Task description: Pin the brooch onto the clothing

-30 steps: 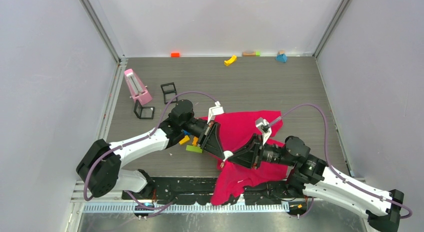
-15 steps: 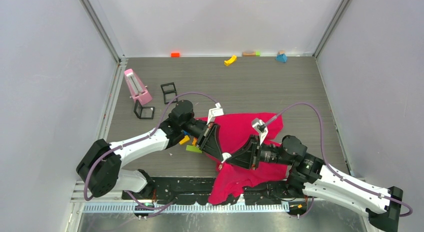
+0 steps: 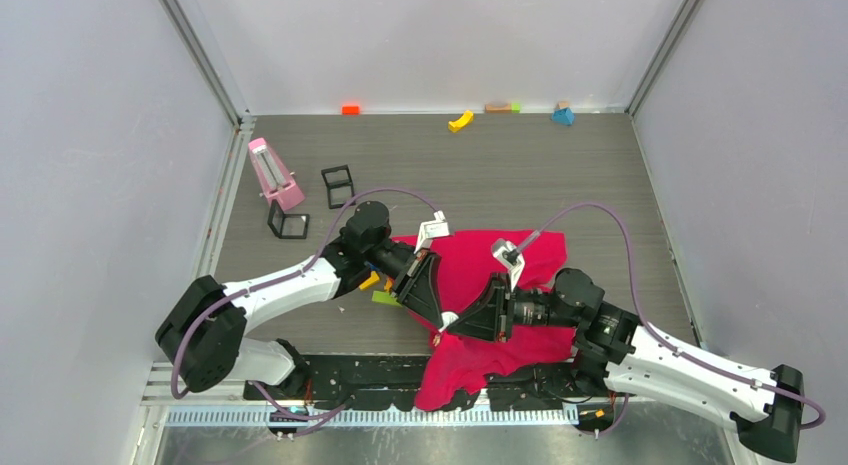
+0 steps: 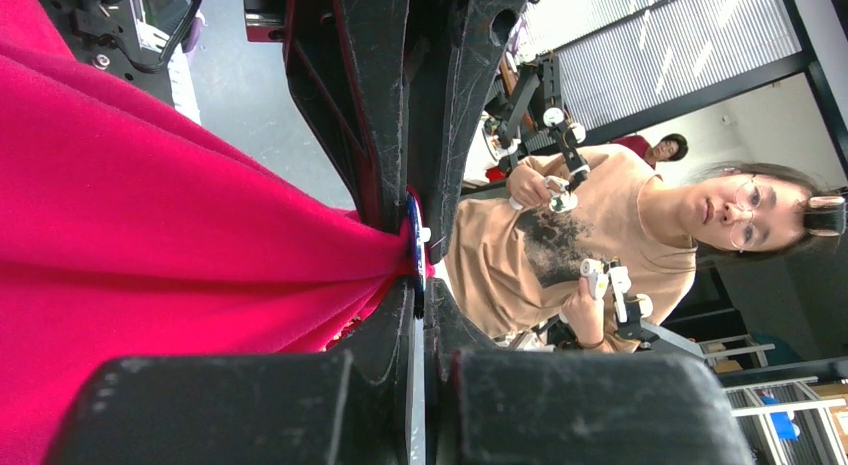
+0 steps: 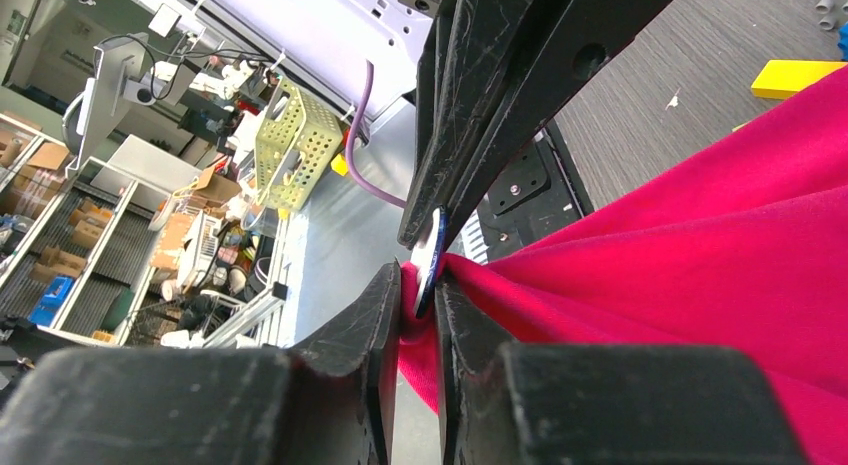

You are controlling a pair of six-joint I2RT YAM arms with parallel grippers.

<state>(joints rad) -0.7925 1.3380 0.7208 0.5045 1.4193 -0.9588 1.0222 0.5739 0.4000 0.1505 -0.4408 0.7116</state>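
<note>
The crimson T-shirt [image 3: 480,257] lies crumpled at the table's front middle, with one part hanging over the near edge. My left gripper [image 3: 438,315] and my right gripper [image 3: 456,325] meet tip to tip at its left edge. In the left wrist view the left gripper [image 4: 418,285] is shut on a thin disc seen edge-on, the brooch [image 4: 414,247], against the red fabric [image 4: 150,235]. In the right wrist view the right gripper [image 5: 420,280] is shut on a fold of the shirt [image 5: 700,235] with the same disc [image 5: 428,257] in it. The brooch's white face shows between the fingertips.
Orange [image 3: 369,280] and green [image 3: 386,298] blocks lie beside the left arm. A pink wedge-shaped object [image 3: 275,175] and two black cube frames [image 3: 338,183] [image 3: 288,223] stand at back left. Small blocks [image 3: 460,120] line the back wall.
The right arm has moved left, bringing its gripper closer to the left gripper and drawing the shirt fold with it. The left gripper has barely moved.
</note>
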